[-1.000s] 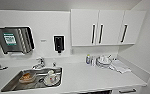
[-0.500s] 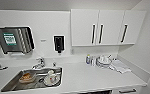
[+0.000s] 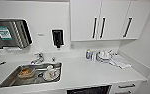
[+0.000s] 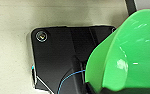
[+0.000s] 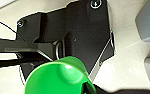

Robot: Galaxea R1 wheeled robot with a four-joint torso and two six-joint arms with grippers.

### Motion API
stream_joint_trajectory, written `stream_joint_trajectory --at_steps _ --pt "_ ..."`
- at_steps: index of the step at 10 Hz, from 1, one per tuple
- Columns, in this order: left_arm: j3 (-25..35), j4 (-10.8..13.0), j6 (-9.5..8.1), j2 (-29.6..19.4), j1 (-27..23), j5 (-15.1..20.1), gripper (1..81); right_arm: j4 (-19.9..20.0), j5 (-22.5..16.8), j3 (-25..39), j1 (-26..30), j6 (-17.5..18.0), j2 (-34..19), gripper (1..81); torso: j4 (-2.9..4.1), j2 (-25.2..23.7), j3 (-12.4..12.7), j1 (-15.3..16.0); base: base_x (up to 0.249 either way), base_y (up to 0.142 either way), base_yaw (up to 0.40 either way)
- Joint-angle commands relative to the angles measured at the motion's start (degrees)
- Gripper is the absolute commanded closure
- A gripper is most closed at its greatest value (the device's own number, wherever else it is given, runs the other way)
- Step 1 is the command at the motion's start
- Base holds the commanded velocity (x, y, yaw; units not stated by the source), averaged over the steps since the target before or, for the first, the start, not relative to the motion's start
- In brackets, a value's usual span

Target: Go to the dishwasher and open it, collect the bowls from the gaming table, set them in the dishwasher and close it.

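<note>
Close to the left wrist camera, a lime green bowl (image 4: 131, 52), cut off at the frame edge; grip on it hidden, finger state impossible to tell. Likewise by the right wrist, a second green bowl (image 5: 57, 76), fingers unreadable. Nearest in the head view, dark dishwasher (image 3: 89, 90) opening under the white counter (image 3: 91, 72), mostly cropped. Left, steel sink (image 3: 31, 73) with blurred dishes. Farther right, stacked crockery (image 3: 103, 56). Beyond, wall cabinets (image 3: 103, 20).

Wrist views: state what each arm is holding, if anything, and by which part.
Each wrist view shows a lime green bowl, left and right, close at the camera, apparently gripped at the rim. The fingers are hard to make out, so the hold is likely, not certain.
</note>
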Motion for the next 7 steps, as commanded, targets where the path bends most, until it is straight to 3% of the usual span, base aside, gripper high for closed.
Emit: stream_joint_trajectory --at_steps 1,4,6,7 --pt "5.09 0.21 -0.13 -5.73 -3.65 2.81 81.1 -0.87 -2.67 0.59 1.68 -0.10 -1.74 81.1 0.00 0.00 -5.18 0.03 0.000 0.000 0.000" --pt "3.85 -0.05 -0.13 -8.44 -3.83 2.81 81.1 -0.87 -1.53 0.59 1.41 -0.10 -1.74 81.1 0.00 0.02 -10.95 0.06 0.000 0.000 0.000" --pt "5.08 -1.02 -1.44 -10.82 -4.62 0.70 81.1 -1.04 -1.53 0.59 1.41 -0.10 -1.74 81.1 0.00 0.06 -9.20 0.08 0.000 0.000 0.000" --pt "7.59 -1.11 -2.15 -12.65 -5.84 0.70 81.1 -1.04 -1.53 0.50 1.32 -0.10 -1.74 81.1 0.00 0.09 -9.56 0.13 0.000 0.000 0.000"
